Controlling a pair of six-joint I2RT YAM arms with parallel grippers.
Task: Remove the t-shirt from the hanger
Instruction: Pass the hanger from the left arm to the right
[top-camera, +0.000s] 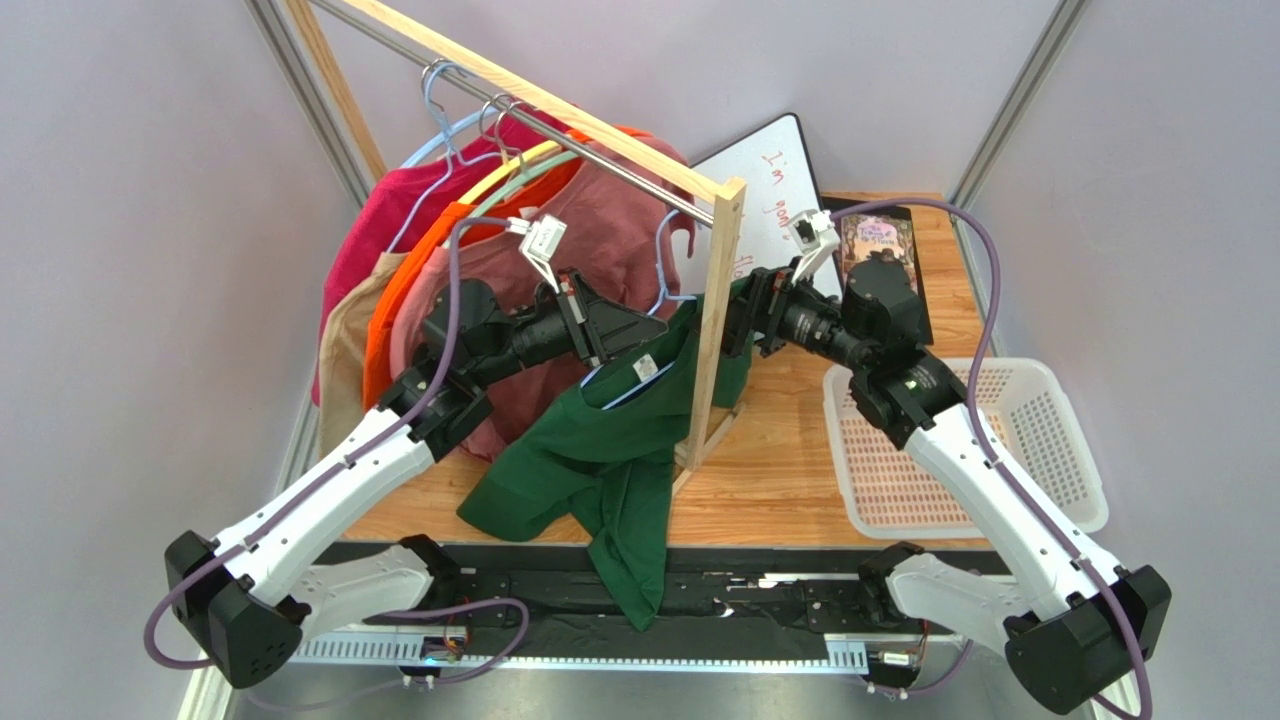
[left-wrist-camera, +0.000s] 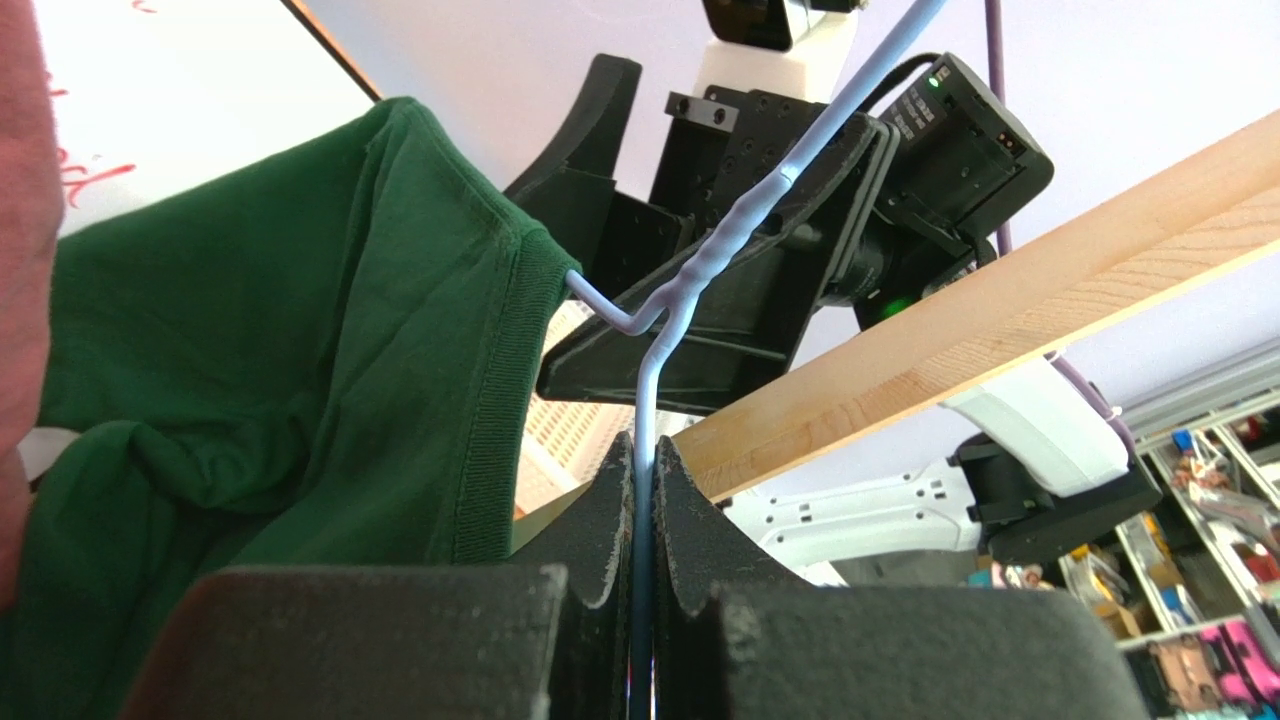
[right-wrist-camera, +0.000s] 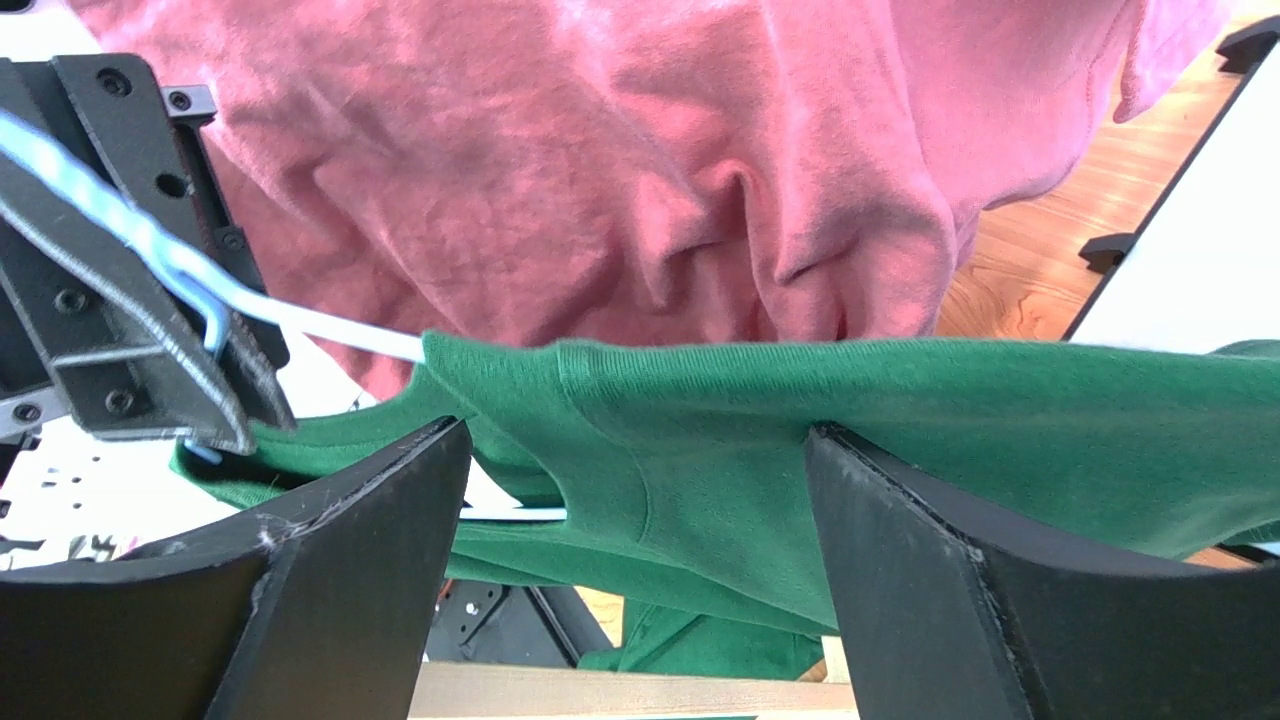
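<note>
The green t-shirt (top-camera: 598, 450) hides most of the hanger (left-wrist-camera: 703, 258).

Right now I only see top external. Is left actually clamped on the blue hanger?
Observer: Yes. The left wrist view shows the left gripper shut on the hanger wire, just below its twisted neck.
Operator: Right got the shirt?
Observer: No. The right wrist view shows the right gripper open, with the green t-shirt between its fingers, unpinched.
Operator: Shirt off the hanger?
Observer: No. In the left wrist view the hanger arm runs into the collar.
</note>
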